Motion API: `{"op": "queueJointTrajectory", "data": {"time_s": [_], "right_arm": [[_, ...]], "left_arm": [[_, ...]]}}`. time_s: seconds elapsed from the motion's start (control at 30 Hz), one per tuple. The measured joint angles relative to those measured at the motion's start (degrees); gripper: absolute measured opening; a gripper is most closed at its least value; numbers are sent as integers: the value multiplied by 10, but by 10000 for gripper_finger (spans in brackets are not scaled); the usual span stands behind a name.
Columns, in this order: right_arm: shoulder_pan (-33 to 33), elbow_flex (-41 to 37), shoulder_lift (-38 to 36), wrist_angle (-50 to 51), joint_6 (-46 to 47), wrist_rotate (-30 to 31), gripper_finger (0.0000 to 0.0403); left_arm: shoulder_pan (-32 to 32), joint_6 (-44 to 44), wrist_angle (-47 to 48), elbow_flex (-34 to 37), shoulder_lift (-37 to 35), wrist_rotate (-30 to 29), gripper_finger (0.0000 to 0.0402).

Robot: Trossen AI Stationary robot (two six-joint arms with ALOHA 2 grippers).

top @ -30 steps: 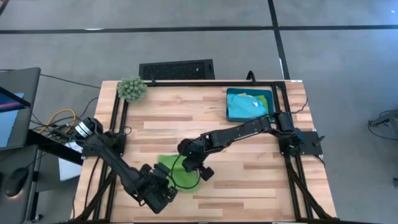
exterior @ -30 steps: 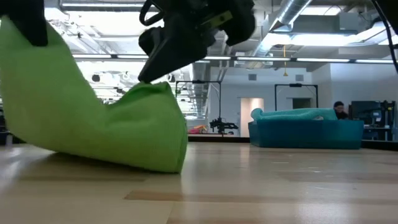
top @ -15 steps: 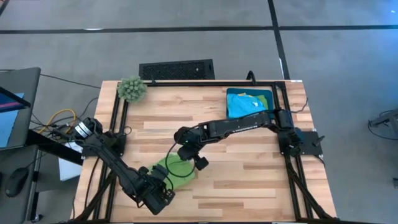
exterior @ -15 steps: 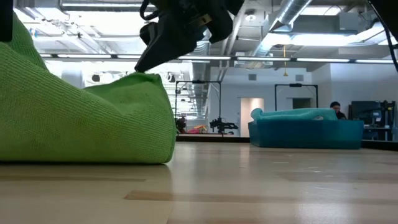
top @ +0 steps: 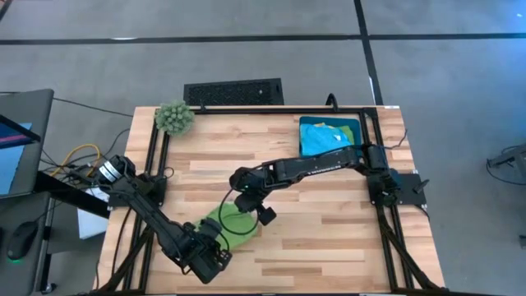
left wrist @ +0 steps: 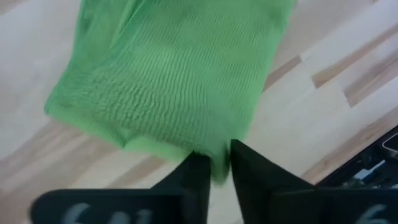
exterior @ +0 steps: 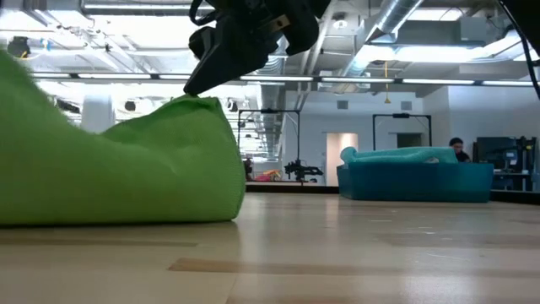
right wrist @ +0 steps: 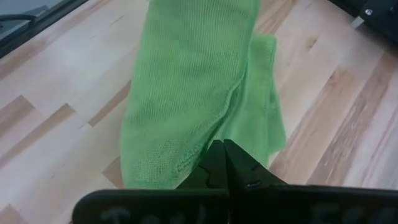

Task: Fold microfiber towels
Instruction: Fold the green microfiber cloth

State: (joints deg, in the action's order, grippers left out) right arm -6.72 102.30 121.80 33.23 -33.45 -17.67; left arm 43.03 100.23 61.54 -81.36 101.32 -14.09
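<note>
A lime green microfiber towel lies bunched on the wooden table near its front edge, between my two grippers. My right gripper is shut on a raised peak of it. My left gripper stands at the towel's near-left corner. Its fingers are slightly apart, with the corner between them. The rest of the towel rests on the table. More towels, blue and teal, sit in a pile at the far right. My left gripper points steeply down, its fingers on either side of the towel's corner. Whether they touch the cloth I cannot tell. My right gripper pinches a folded edge of the towel at its fingertips, slanting down from the right. That edge is held up as a peak while the rest lies slack on the table.
A fuzzy green plant ball stands at the far left corner. A black keyboard lies beyond the far edge. Black frame rails run along the table's sides. Bare wood stretches across the middle and near right.
My right gripper has gone up and toward the far left with its towel edge, drawing the towel into a narrower heap. The towel's left end, raised high before, has sunk lower in the low view.
</note>
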Motion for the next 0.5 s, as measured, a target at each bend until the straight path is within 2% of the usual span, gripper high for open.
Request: {"op": "queueJointTrajectory", "data": {"time_s": [0.13, 0.23, 0.4, 0.5], "right_arm": [[0, 0, 0, 5, 0, 0, 1], [0, 0, 0, 8, 0, 0, 1], [0, 0, 0, 11, -3, 0, 1], [0, 0, 0, 17, -15, 0, 1]], "left_arm": [[-1, 23, -2, 0, 0, 39, 97], [0, 39, -6, 0, 0, 42, 127], [15, 116, 1, 0, -9, -29, 149], [37, 170, 23, 0, -13, -42, 150]]}}
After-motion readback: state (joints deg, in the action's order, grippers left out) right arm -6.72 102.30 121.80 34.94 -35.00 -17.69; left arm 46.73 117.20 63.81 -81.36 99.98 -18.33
